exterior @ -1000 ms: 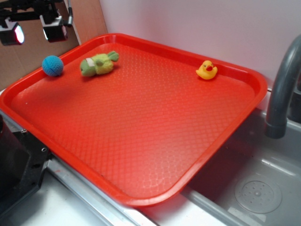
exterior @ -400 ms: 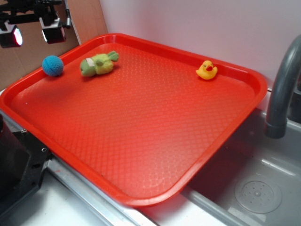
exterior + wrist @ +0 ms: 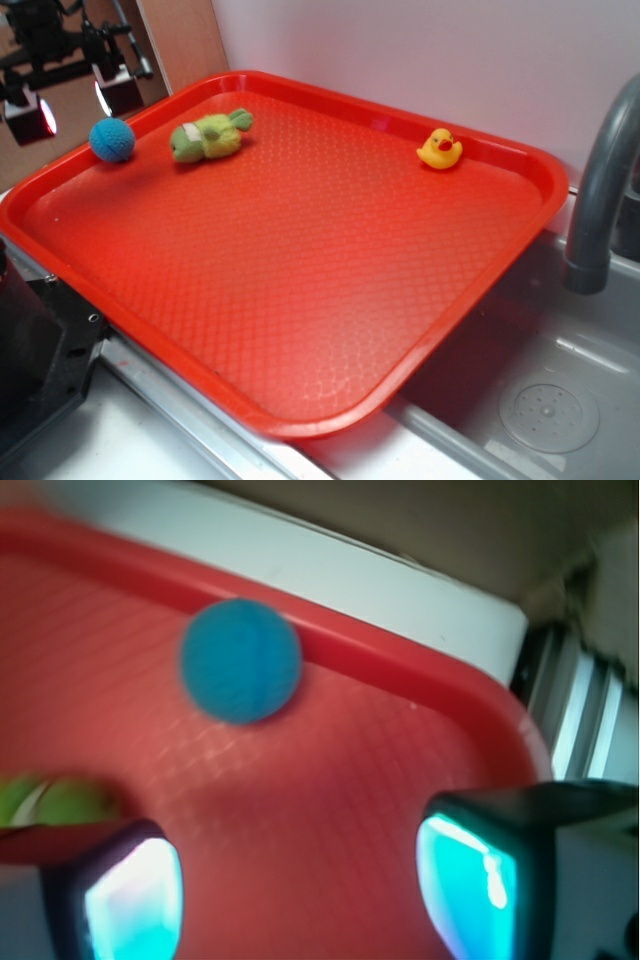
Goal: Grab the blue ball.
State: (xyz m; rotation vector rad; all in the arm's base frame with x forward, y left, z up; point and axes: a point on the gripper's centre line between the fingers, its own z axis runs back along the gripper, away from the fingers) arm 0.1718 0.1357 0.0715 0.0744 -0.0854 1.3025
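Landmark: a red plastic tray [image 3: 300, 260] is lying flat beside a grey sink basin [image 3: 540, 400], and every place below is being given against it.

Blue ball: the knitted teal-blue ball [image 3: 112, 139] is sitting on the tray floor by the middle of the far left edge, just inside the raised rim. In the wrist view the ball [image 3: 241, 661] is showing blurred, close against the rim, with bare tray floor lying between it and the fingers.

Gripper: the gripper [image 3: 75, 103] is hanging above the tray's far left edge, up and to the left of the ball and not touching it. Its two fingers are standing wide apart and are holding nothing. In the wrist view the gripper [image 3: 300, 890] is showing both pads [image 3: 130, 900] glowing pale cyan at the bottom of the frame, with red tray floor lying open between them.

Green plush toy: the green plush toy [image 3: 208, 135] is lying on its side on the tray, just to the right of the ball and apart from it.

Rubber duck: a yellow rubber duck [image 3: 440, 149] is standing upright near the tray's far right rim, well apart from the ball.

Faucet: a dark grey faucet [image 3: 600, 190] is arching up beyond the tray's right edge, over the basin.
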